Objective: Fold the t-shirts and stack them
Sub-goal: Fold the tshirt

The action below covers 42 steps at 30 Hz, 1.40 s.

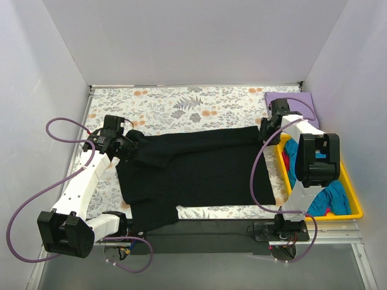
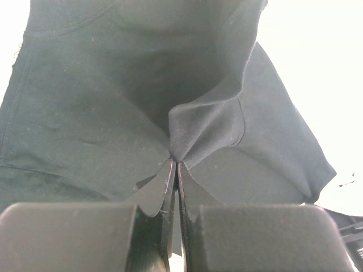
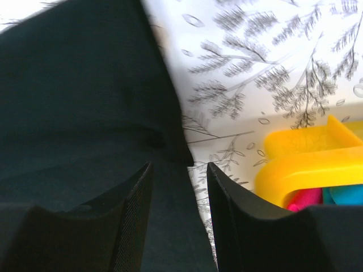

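So far: lavender shirt (image 1: 289, 99) lies folded flat at 2 o'clock on the cloth (image 1: 181, 106); judged the base of the stack.
In hand: black shirt (image 1: 193, 166) is spread across mid-cloth with one sleeve drawn inward at its 10 o'clock; fold judged barely begun.
Left gripper (image 2: 174, 173): pressed together on a pinch of black shirt at the garment's 9–10 o'clock edge.
Right gripper (image 3: 178, 167): fingers spread over the black shirt's 2 o'clock corner, nothing pinched.
Left to do: finish the black fold and stack it, then the teal shirt (image 1: 338, 199) and pink shirt (image 1: 328, 212), both bunched in the tray (image 1: 354, 212) at 4 o'clock.
Hidden: right arm covers part of the tray, and the pink shirt is mostly buried, so the shirt count there cannot be told.
Hard to make out: black shirt's 7 o'clock corner merges with the dark front strip.
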Motion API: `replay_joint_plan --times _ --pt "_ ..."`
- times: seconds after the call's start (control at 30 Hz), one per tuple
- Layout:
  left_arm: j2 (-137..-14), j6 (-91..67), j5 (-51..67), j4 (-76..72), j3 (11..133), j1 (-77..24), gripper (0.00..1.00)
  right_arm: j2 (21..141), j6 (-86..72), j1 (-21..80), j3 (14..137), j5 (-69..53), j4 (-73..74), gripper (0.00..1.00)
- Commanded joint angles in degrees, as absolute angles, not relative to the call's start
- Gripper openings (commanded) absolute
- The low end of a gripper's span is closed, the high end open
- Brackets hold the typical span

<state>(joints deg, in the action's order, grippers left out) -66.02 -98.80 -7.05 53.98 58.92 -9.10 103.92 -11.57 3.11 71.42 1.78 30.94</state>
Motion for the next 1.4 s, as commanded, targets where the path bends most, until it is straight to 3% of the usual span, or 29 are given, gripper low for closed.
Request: replay_joint_plan --times 0.0,0.47,0.67,0.83,1.37 --pt "-64.87 -98.09 -6.68 54.41 58.45 -8.79 0.0 101.34 -17.83 -1.04 67.77 -5.35 23.75 0.49" --pt "-64.69 -97.56 -7.65 54.23 57.83 -8.79 0.0 100.2 -23.91 -2.02 62.93 -5.27 18.19 0.46" --pt "-64.77 -97.65 -8.44 54.75 58.97 -8.79 0.0 98.88 -23.99 -2.37 62.58 -5.18 18.46 0.27" --pt "-64.95 -97.56 -9.05 55.19 60.12 -8.79 0.0 98.09 -23.56 -2.46 63.72 -5.27 19.51 0.01" --pt "-64.95 -97.56 -12.13 57.57 60.73 -8.79 0.0 99.58 -21.71 -2.46 62.93 -8.61 23.47 0.01"
